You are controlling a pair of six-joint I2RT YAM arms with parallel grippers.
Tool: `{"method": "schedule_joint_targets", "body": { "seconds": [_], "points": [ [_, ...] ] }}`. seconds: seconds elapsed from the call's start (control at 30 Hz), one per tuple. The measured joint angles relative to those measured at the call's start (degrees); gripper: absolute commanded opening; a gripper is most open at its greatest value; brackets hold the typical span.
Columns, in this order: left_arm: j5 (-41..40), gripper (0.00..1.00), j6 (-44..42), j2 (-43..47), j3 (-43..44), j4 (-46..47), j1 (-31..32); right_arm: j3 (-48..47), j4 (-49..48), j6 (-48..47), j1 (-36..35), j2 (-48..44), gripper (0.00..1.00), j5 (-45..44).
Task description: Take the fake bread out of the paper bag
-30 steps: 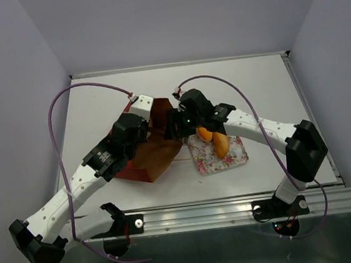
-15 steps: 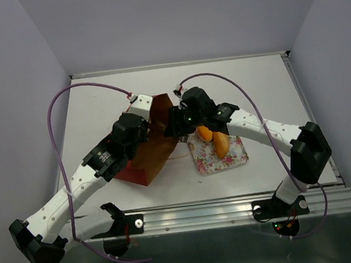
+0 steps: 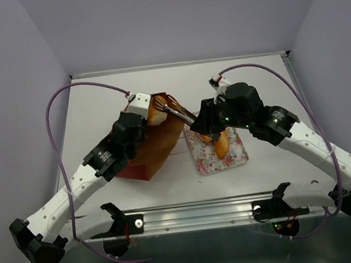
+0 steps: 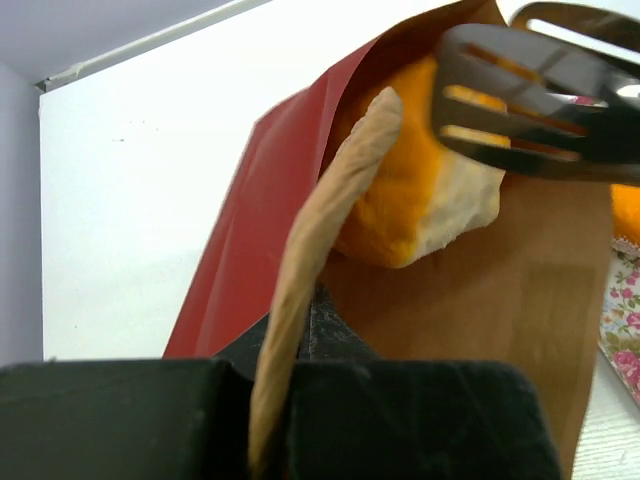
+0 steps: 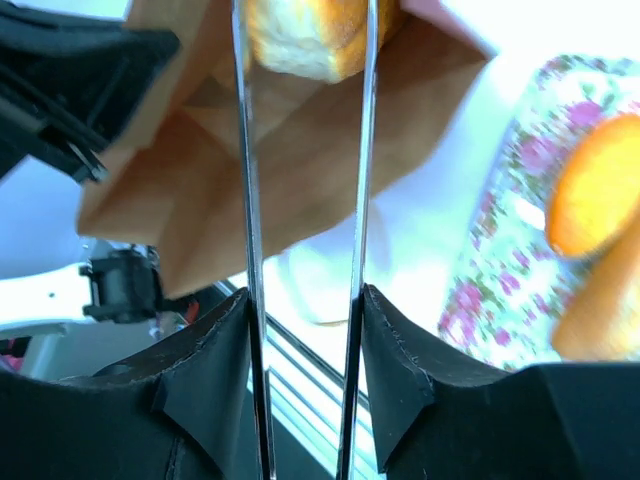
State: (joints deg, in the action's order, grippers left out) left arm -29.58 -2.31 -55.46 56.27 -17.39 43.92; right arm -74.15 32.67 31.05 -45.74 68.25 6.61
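The red-brown paper bag lies tilted on the table with its mouth facing up and to the right. My left gripper is shut on the bag's handle; in the left wrist view a tan strip of the bag runs between the fingers. My right gripper is shut on metal tongs. The tongs pinch the short pale-ended roll at the bag's mouth. The roll also shows in the left wrist view and the right wrist view. What else is inside the bag is hidden.
A floral tray lies right of the bag with two golden-orange bread pieces on it, partly under my right wrist. They show in the right wrist view. The metal rail at the table's near edge lies in front.
My right arm has drawn back to the right. The tongs have come up out of the bag with the roll in them, and the bag's mouth has shifted.
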Motion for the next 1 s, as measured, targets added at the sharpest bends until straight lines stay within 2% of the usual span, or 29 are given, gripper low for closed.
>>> {"method": "schedule_joint_targets", "body": {
  "seconds": [0.1,0.13,0.23,0.4,0.53,0.7,0.87,1.0],
  "points": [
    [-0.2,0.0,0.0,-0.4,0.0,0.0,0.0,-1.4,6.1,-0.7,0.4,-2.6,0.19,-1.7],
    [-0.3,0.0,0.1,-0.6,0.0,0.0,0.1,-2.4,8.6,-0.8,0.4,-3.7,0.13,-2.4],
    [-0.4,0.0,0.1,-0.7,0.0,-0.1,0.3,-5.5,14.1,-0.6,0.4,-6.7,0.07,-4.9],
    [-0.5,0.0,0.3,-0.9,0.0,-0.5,0.2,-9.2,19.6,0.1,0.4,-12.3,0.09,-7.7],
    [-0.5,0.0,0.3,-1.2,0.0,-0.5,0.3,-8.5,21.4,-0.4,0.5,-13.7,0.1,-5.7],
    [-0.5,0.0,0.3,-1.7,0.0,-0.4,0.3,-4.3,20.9,-4.0,0.7,-8.5,0.14,5.7],
    [-0.4,0.0,0.7,-1.7,0.0,-0.4,0.3,-0.9,19.2,-6.2,0.7,-1.1,0.18,9.7],
    [-0.1,0.0,0.8,-1.7,0.0,-0.4,0.3,2.5,14.0,-6.2,0.7,1.9,0.2,11.9]
  ]
}}
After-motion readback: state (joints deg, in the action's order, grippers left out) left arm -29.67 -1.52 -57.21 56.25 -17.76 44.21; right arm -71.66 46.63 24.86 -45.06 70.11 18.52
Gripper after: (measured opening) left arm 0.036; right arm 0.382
